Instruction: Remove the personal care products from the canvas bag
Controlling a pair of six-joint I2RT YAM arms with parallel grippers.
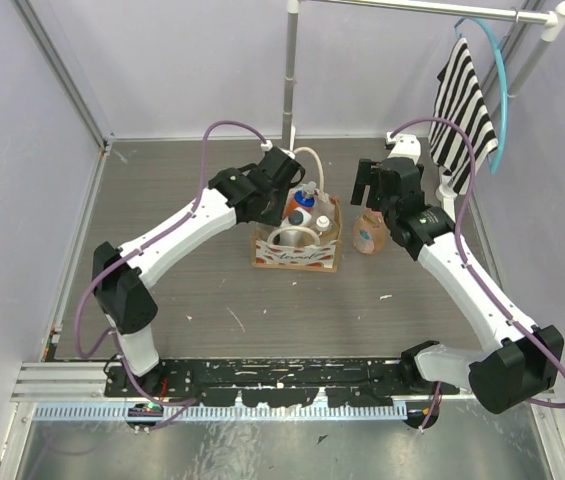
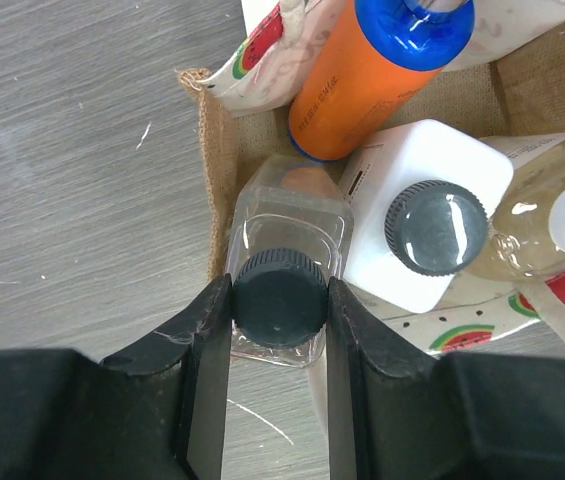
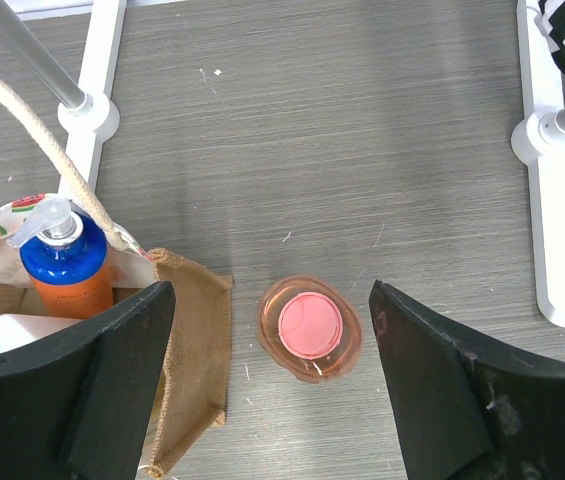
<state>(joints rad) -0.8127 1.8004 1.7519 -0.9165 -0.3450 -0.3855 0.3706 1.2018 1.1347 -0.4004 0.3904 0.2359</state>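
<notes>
Standing in the open mouth of the canvas bag [image 1: 297,248] are four bottles, packed close. A clear square bottle [image 2: 292,215] with a dark cap sits at one corner, just inside the bag's frayed tan wall [image 2: 224,170]. The left gripper [image 2: 278,298] is narrowed onto that cap, one black finger [image 2: 212,330] pressed against each side of it. How far the bottle's base reaches into the bag cannot be told.

Just beside it, deeper in the bag, stands a white square bottle [image 2: 427,225] with a dark ribbed cap. A translucent bottle [image 2: 552,225] with a white cap touches that one's far side. An orange bottle [image 2: 362,75] with a blue top and a pump head leans against the bag's printed watermelon lining.

Outside the bag, just off its right side, the peach bottle [image 3: 309,328] with the pink cap stands upright on the table [image 1: 212,290], apart from the canvas. The right gripper [image 3: 270,300] hangs above it with its jaws spread wide, touching nothing.

One white rope handle [image 3: 22,115] rises from the bag's rim on its far side. Behind the bag stands a metal rack pole [image 1: 290,70]. Well to the bag's right and beyond it, a black-and-white striped cloth [image 1: 467,100] hangs from a blue hanger [image 1: 499,70] on the rack's rail.
</notes>
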